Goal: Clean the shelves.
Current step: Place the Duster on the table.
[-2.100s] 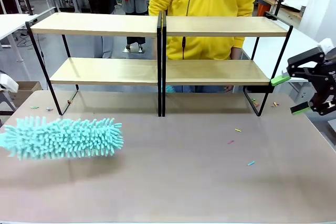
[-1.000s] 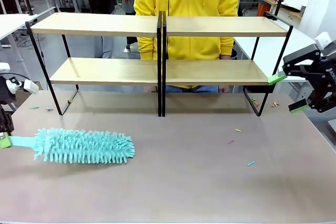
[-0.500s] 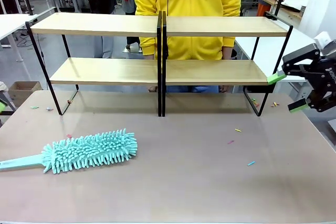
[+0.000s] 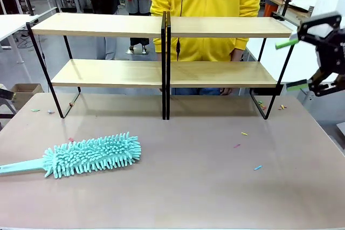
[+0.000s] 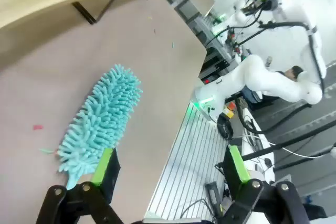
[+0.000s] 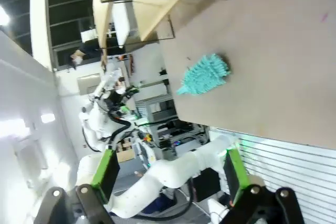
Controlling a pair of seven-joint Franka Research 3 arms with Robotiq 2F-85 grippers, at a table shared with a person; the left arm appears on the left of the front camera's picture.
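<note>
- The shelves (image 4: 164,49) are standing across the far half of the desk (image 4: 215,187), two matching two-tier racks set end to end and touching at the middle, with their black frames meeting there.
- Their long axis is running left to right across the desk, with the open fronts facing the robot's side; all four wooden boards are lying level and are carrying nothing.
- A person in a yellow top (image 4: 207,4) is standing just behind the shelves, at the far side.
- A teal fluffy duster (image 4: 89,155) is lying flat on the desk at the robot's left, well in front of the shelves, its handle pointing off the left edge and its brush end pointing toward the middle, slightly tilted toward the shelves.
- Small coloured scraps (image 4: 257,167) are lying scattered on the desk at the right.
- The left end effector (image 5: 170,169) is hanging released, its green pads spread wide with nothing between them, above the desk's edge just beside the duster's handle end.
- The right end effector (image 4: 294,64) is hovering beside the right end of the shelves, jaws spread apart and empty, touching nothing.
</note>
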